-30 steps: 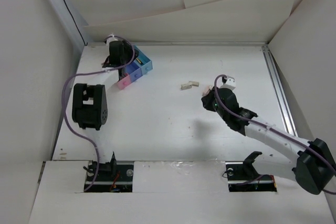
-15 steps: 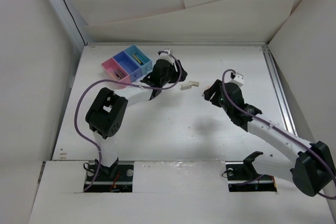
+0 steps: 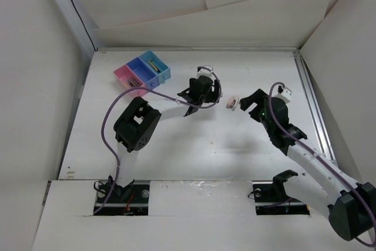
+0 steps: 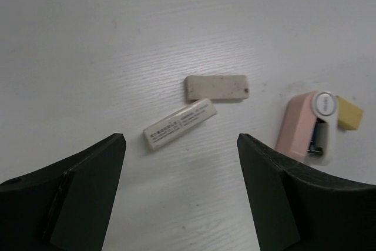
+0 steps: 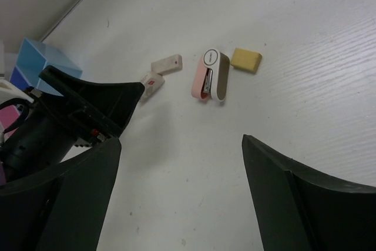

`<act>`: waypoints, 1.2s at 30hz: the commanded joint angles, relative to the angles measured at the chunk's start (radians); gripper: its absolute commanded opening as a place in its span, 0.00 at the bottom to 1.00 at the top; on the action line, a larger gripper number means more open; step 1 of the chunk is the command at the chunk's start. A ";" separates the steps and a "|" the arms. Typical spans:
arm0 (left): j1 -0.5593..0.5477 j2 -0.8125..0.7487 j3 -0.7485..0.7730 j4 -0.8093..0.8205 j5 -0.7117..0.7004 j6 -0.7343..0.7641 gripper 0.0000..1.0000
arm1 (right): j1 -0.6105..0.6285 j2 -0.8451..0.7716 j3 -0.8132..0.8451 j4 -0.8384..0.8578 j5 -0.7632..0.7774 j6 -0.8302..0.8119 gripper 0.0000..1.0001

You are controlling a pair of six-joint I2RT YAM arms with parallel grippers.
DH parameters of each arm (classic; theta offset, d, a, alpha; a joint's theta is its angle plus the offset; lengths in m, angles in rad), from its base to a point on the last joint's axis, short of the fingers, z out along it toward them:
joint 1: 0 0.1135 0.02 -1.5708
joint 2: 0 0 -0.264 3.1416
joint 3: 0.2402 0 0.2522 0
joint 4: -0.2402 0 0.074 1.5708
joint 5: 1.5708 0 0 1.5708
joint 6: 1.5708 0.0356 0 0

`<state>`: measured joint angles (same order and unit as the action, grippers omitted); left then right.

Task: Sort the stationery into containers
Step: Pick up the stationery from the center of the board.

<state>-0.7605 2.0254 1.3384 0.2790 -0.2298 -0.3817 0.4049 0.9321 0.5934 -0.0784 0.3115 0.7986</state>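
Two beige erasers (image 4: 215, 87) (image 4: 180, 123) lie side by side on the white table. Just beyond them rest a pink and white stationery piece (image 4: 308, 126) and a small yellow eraser (image 4: 348, 113). My left gripper (image 4: 181, 152) hovers open just short of the beige erasers, holding nothing. From the right, my right gripper (image 5: 182, 145) faces the same group, open and empty, with the pink piece (image 5: 212, 75) ahead of it. In the top view the left gripper (image 3: 205, 89) and right gripper (image 3: 251, 101) flank the pink piece (image 3: 234, 103). The containers (image 3: 143, 70) stand at the far left with pens inside.
A metal rail (image 3: 311, 104) runs along the table's right side. White walls close in the back and left. The left arm's elbow (image 3: 136, 126) and purple cable hang over the table's left half.
The left arm swung from the containers rightward to the erasers and opened its jaws. The right gripper opened, left the pink piece on the table, and drew back to the right.
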 commanded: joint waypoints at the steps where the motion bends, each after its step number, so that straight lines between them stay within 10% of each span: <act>1: 0.010 0.009 0.035 -0.047 -0.083 -0.009 0.74 | -0.012 -0.018 -0.014 0.048 -0.043 0.011 0.91; 18: 0.010 0.133 0.163 -0.057 -0.011 0.030 0.73 | -0.021 -0.009 -0.014 0.086 -0.147 -0.007 0.92; 36: 0.010 -0.003 0.048 -0.080 -0.017 -0.028 0.38 | -0.021 -0.009 -0.014 0.086 -0.158 -0.007 0.92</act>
<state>-0.7464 2.1559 1.4349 0.2169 -0.2325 -0.3836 0.3870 0.9295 0.5766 -0.0437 0.1596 0.8013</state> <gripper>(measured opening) 0.487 0.919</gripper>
